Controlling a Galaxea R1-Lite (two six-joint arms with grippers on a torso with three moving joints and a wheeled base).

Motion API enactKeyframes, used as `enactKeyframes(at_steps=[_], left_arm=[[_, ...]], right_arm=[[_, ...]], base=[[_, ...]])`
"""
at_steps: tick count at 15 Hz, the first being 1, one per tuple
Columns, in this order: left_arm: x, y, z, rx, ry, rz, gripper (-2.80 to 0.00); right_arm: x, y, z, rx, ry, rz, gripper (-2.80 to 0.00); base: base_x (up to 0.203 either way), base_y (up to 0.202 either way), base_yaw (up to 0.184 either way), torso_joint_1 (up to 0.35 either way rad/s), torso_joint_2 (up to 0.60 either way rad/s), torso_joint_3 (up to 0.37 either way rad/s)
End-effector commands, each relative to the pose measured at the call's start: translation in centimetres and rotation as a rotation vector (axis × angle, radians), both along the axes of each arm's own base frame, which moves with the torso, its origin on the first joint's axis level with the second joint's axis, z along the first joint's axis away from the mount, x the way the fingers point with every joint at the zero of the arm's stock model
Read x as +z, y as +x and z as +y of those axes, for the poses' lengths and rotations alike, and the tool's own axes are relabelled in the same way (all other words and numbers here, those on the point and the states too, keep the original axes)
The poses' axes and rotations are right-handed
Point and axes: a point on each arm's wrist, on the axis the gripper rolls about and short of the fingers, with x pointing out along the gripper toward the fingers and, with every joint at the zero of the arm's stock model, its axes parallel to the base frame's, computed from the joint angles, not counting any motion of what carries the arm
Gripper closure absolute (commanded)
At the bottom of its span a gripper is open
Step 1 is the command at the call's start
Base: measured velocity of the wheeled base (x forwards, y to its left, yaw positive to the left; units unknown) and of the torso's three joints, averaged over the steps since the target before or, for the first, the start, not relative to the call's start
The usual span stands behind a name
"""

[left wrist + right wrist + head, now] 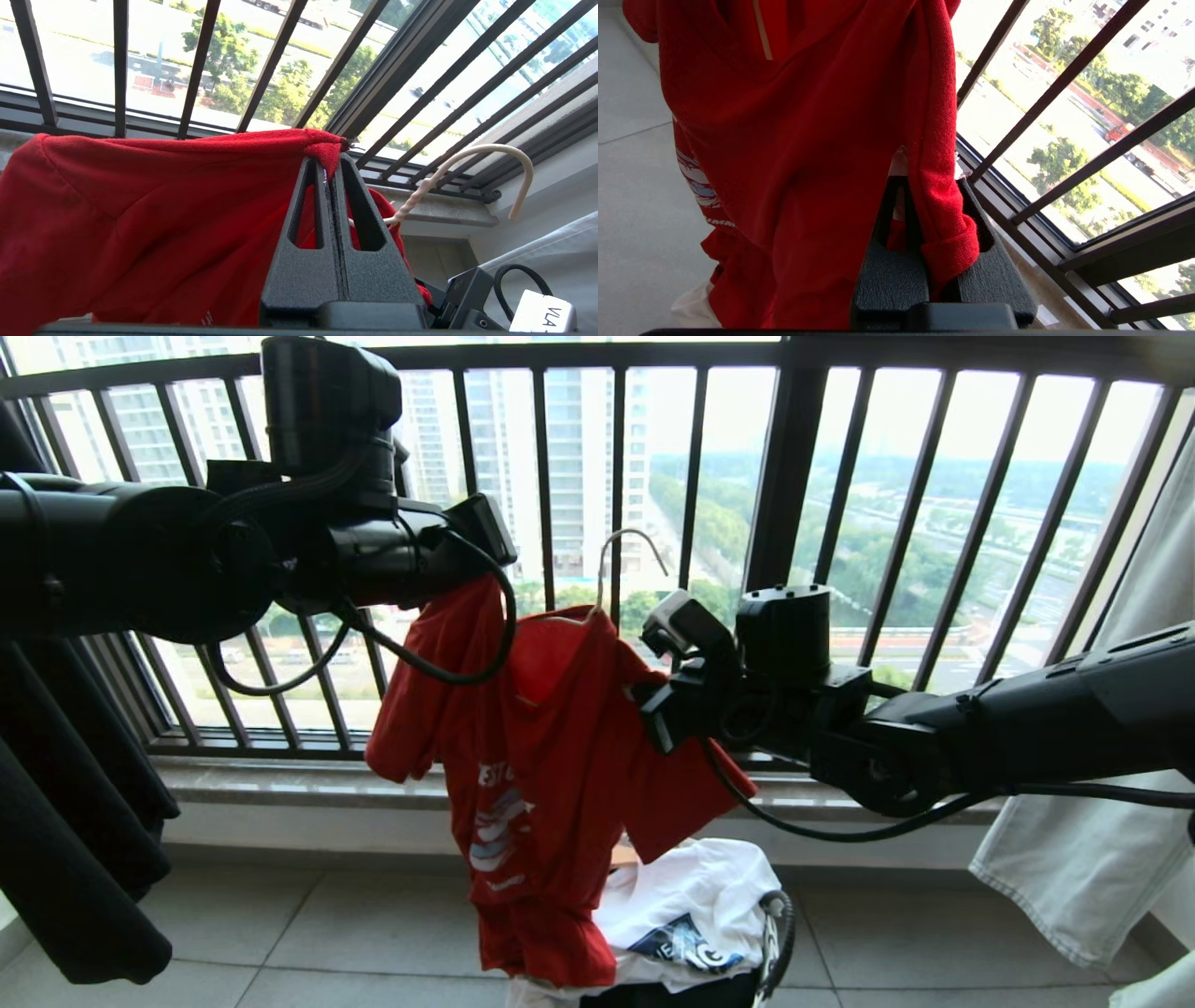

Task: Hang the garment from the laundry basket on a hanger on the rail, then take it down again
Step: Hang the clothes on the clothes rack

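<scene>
Nubby red garment [546, 747] drapes thin twisted-wire hanger [472, 175].

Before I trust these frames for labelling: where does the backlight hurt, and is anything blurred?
Head view: bright window behind the railing leaves both arms near-silhouettes; the shirt stays readable. Left wrist view: sharp, the left gripper shut on a shirt edge, the hanger hook clear against glare. Right wrist view: the right gripper is dark against the washed-out street, cloth grain crisp; no motion blur.

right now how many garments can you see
2: the red T-shirt held mid-air, a white printed one in the basket. More may be hidden.
</scene>
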Motion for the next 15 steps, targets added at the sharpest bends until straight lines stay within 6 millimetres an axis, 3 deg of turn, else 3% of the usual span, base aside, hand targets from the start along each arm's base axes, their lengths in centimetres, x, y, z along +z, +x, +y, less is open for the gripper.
enactKeyframes(at_steps=[1,5,10,13,15], left_arm=[[-0.6,0.4,-0.4,-0.005,0.0,0.014,0.0],[-1.1,0.7,-0.5,-0.002,0.018,0.027,0.0],[-1.0,0.4,-0.5,-0.021,0.013,0.029,0.0],[-0.4,-0.7,0.0,-0.083,0.001,0.029,0.0],[0.3,-1.2,1.5,-0.106,0.005,0.01,0.0]], right_arm=[[-0.8,-0.2,0.9,0.022,-0.01,0.014,0.0],[-0.8,-0.8,1.4,0.041,-0.009,0.018,0.0],[-1.5,-2.4,3.4,0.101,-0.019,0.043,0.0],[-1.6,-2.8,4.0,0.11,0.012,0.07,0.0],[-1.3,-2.7,3.8,0.106,0.017,0.066,0.0]], base=[[0.0,0.0,0.0,0.0,0.0,0.0],[0.0,0.0,0.0,0.0,0.0,0.0],[0.0,0.0,0.0,0.0,0.0,0.0],[0.0,0.0,0.0,0.0,0.0,0.0],[0.0,0.0,0.0,0.0,0.0,0.0]])
